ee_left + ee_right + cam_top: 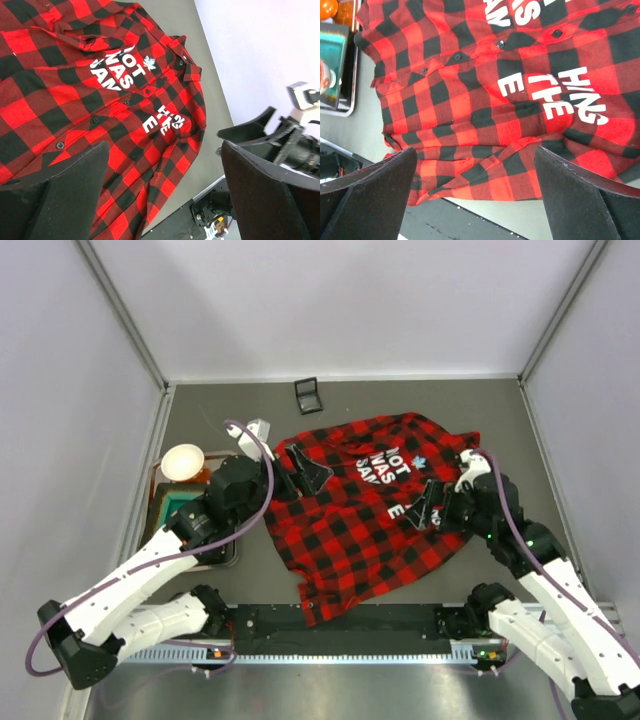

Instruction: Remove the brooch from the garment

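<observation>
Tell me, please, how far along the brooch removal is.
Done: nothing yet. The brooch still sits on the garment, beside the white lettering. In hand: both arms hover over the garment, jaws open and holding nothing. Left: reach the brooch, unfasten it and lift it clear.

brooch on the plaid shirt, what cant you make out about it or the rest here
- brooch: too small in the left wrist and top views to show its pin or clasp; outside the right wrist view.
- garment lettering: lower words partly covered by the right gripper in the top view, creased elsewhere.
- black box: too small in the top view to show contents.
</observation>
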`<state>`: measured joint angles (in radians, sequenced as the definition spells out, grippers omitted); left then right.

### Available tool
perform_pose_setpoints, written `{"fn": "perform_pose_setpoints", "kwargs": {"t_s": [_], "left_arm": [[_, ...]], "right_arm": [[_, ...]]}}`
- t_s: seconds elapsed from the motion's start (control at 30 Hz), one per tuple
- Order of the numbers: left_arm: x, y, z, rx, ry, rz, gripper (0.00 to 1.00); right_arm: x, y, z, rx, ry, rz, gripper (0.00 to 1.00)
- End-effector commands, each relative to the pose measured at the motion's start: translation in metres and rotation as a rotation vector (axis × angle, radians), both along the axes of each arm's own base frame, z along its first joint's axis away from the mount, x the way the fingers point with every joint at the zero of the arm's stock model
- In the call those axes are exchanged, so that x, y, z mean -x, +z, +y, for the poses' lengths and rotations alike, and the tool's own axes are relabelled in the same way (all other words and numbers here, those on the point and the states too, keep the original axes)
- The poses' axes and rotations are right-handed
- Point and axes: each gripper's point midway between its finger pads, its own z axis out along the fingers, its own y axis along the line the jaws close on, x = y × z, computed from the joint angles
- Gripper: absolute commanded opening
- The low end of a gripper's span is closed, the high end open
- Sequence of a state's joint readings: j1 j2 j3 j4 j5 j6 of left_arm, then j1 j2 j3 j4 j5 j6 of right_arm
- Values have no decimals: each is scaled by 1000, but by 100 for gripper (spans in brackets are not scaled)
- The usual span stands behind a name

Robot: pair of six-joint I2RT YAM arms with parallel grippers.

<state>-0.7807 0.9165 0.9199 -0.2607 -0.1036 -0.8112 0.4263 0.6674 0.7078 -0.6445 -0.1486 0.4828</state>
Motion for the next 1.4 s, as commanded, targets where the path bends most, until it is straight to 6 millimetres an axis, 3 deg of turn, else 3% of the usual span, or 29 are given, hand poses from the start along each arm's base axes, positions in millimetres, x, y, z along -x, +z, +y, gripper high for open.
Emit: {"fn": "perform_pose_setpoints", "kwargs": {"t_s": [0.0,0.07,0.13,0.17,0.23,0.27,0.3,0.33,0.37,0.4,0.43,0.5,0.53,0.57,0.6,0.63,0.67,0.7,0.73,0.8,0.83,1.0,1.1,1.13,1.2,1.23,1.27,1.33,1.37], "left_arm": [[-13,31,-4,-8,4,-112,98],[-26,25,-15,-71,-17,-133,98],[-35,38,-29,-74,-47,-182,98],[-44,27,-39,-118,-66,-184,97],[-54,39,-54,-106,-101,-233,97],[-64,27,-64,-136,-123,-239,96],[-69,30,-71,-128,-138,-250,96],[-78,16,-82,-135,-173,-219,95],[-81,14,-88,-124,-193,-204,94],[-86,24,-98,-94,-211,-234,91],[-91,10,-109,-101,-245,-214,91],[-101,11,-121,-100,-271,-220,88],[-107,-12,-132,-128,-300,-180,86],[-112,-19,-137,-147,-313,-173,83],[-116,-18,-144,-150,-327,-175,81],[-123,-41,-153,-175,-343,-137,78],[-124,-50,-159,-180,-371,-122,75],[-130,-47,-166,-172,-384,-127,72],[-134,-68,-175,-187,-402,-93,69],[-136,-76,-187,-167,-445,-79,69],[-138,-93,-193,-169,-459,-48,68],[-149,-116,-207,-170,-480,-26,63],[-152,-127,-217,-147,-485,-25,63],[-155,-139,-220,-142,-487,-1,61],[-160,-142,-229,-125,-496,7,57],[-161,-159,-234,-124,-507,45,57],[-166,-155,-239,-106,-506,34,56],[-169,-169,-247,-88,-515,56,53],[-174,-160,-253,-62,-515,26,52]], "right_arm": [[-13,47,-20,41,-91,-127,99],[-18,52,-20,46,-106,-125,99],[-26,52,-19,53,-119,-114,99],[-31,52,-23,69,-148,-116,99],[-43,49,-27,104,-193,-99,99],[-47,48,-29,116,-206,-98,99],[-52,46,-29,129,-214,-95,99],[-60,45,-28,140,-220,-101,99],[-66,42,-31,142,-229,-93,99],[-72,42,-31,132,-233,-95,99],[-76,34,-27,110,-218,-63,99],[-96,33,-40,40,-270,-64,99],[-98,18,-37,-22,-259,-5,99],[-110,22,-41,-72,-274,-33,99],[-118,16,-57,-106,-325,-19,98],[-121,12,-56,-150,-322,-4,98],[-130,7,-61,-157,-335,-1,98],[-135,4,-65,-159,-349,0,96],[-141,4,-74,-159,-373,-4,96],[-152,-5,-79,-161,-384,11,93],[-156,-7,-82,-172,-381,17,91],[-175,-22,-83,-196,-360,32,76],[-188,-27,-85,-190,-358,38,75],[-195,-34,-85,-191,-363,53,74],[-203,-39,-83,-212,-357,57,72],[-211,-50,-81,-224,-347,88,72],[-215,-52,-79,-228,-336,97,70],[-226,-60,-76,-235,-313,121,63],[-229,-63,-76,-237,-313,132,62]]}}
